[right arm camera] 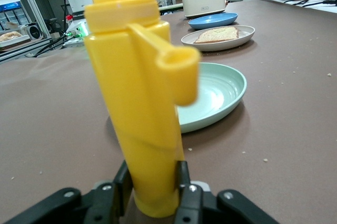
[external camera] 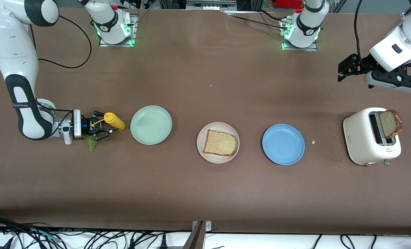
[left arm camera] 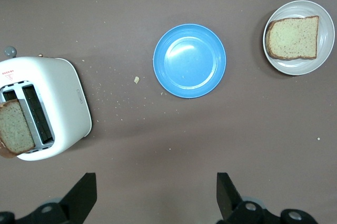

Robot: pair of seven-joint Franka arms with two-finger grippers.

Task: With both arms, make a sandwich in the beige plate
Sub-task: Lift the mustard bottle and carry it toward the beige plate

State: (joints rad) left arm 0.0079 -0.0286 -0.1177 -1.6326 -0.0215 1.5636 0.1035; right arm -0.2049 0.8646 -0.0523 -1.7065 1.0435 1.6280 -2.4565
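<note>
The beige plate is sitting in the middle of the table, and it is the landmark here. One bread slice is lying flat on it.

The mint-green plate is sitting beside the beige plate, toward the right arm's end of the table. The blue plate is sitting beside the beige plate, toward the left arm's end. Past the blue plate, still more toward the left arm's end, the white toaster is standing with a second bread slice poking up out of one slot. Little crumbs are lying between the blue plate and the toaster.

The right gripper is staying low, well apart from the beige plate, just past the mint-green plate at the right arm's end. Its two fingers are pinching the bottom of a yellow squeeze bottle. The bottle's cap is hanging open on its strap. A green lettuce leaf is lying on the table right under this gripper.

The left gripper is waiting up in the air at the left arm's end, over the table near the toaster. Its fingers are spread wide and are holding nothing.
</note>
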